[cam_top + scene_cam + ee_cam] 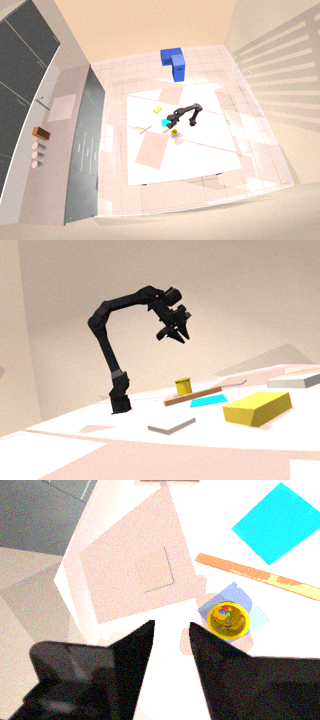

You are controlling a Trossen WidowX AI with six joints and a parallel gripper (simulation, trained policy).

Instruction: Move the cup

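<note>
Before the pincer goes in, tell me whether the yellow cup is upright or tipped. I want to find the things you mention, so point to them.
Upright: the yellow cup (174, 132) (184, 387) (228, 634) stands rim-up in the exterior view, and the wrist view looks into its open mouth.

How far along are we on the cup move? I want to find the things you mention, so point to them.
Nothing looks finished: the yellow cup (174, 132) (184, 386) (228, 621) stands upright on the blue pad (173, 136) (257, 620), marbles (225, 611) inside. In hand is only the approach, it seems: the tool (168, 127) (186, 341) (171, 625) hangs above the table, partly open and holding nothing. Left: grip the cup, carry it over the wooden bar (165, 130) (192, 396) (250, 572) to the cyan pad (165, 122) (208, 400) (277, 524), set it down, release.
</note>
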